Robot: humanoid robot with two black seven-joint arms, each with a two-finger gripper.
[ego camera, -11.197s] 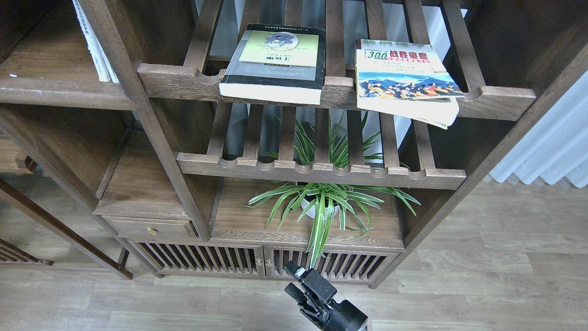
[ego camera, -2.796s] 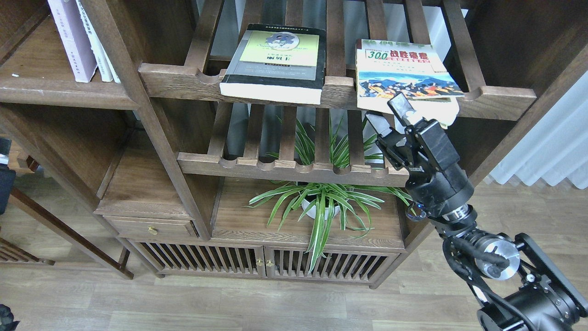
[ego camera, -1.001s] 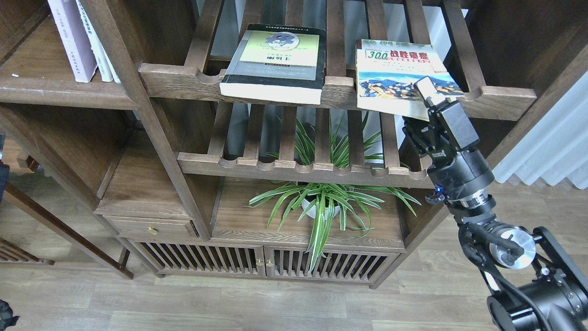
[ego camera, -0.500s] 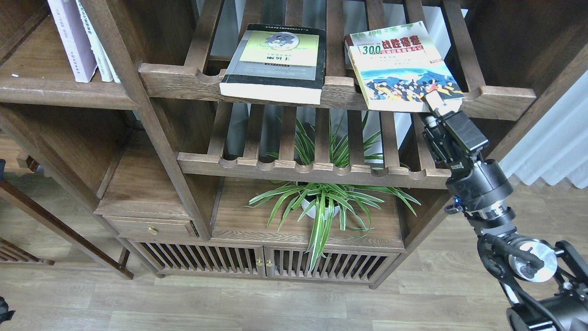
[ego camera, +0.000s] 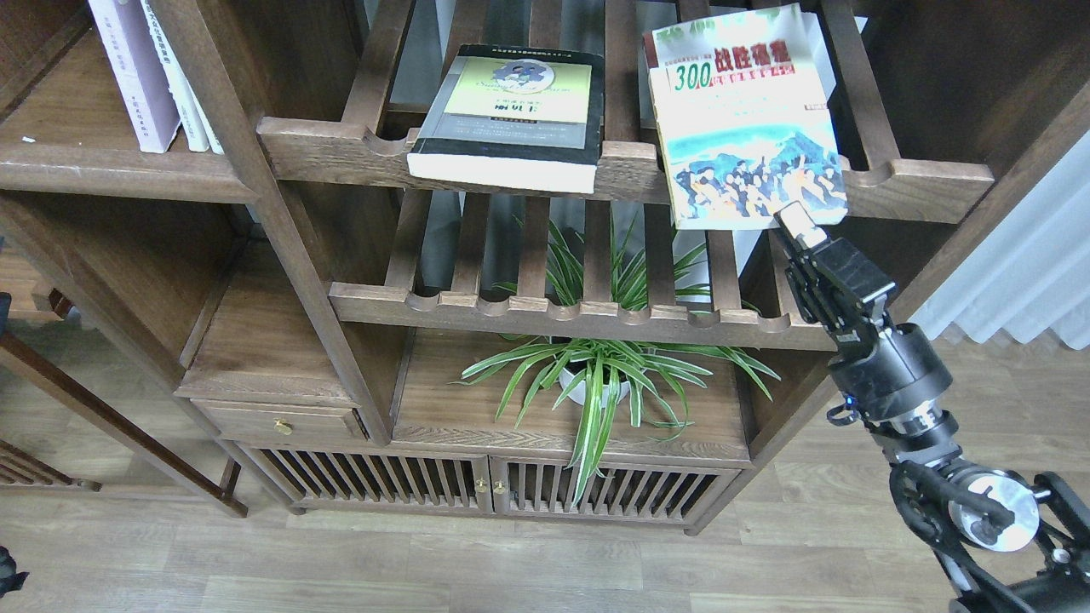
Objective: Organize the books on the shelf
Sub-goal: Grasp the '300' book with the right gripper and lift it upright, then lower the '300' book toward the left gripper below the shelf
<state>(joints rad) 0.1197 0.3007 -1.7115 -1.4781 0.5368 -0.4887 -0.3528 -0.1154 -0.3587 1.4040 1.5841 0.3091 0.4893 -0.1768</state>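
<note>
Our right pincer (ego camera: 800, 223) is clenched on the lower right corner of the colourful "300" paperback with the red title (ego camera: 745, 119) — tilted up off the slatted rack (ego camera: 920, 179), presumably to carry it to the solid dark-brown shelf (ego camera: 102, 162).

Colourful red-titled "300" book (ego camera: 745, 119), yellow-green black-edged book (ego camera: 511, 115), lavender-white book (ego camera: 132, 72), dark-brown shelf (ego camera: 102, 162)

Spider plant (ego camera: 596, 375) in white pot, lower cabinet top; slatted doors (ego camera: 485, 489) beneath; wood floor (ego camera: 426, 570).
</note>
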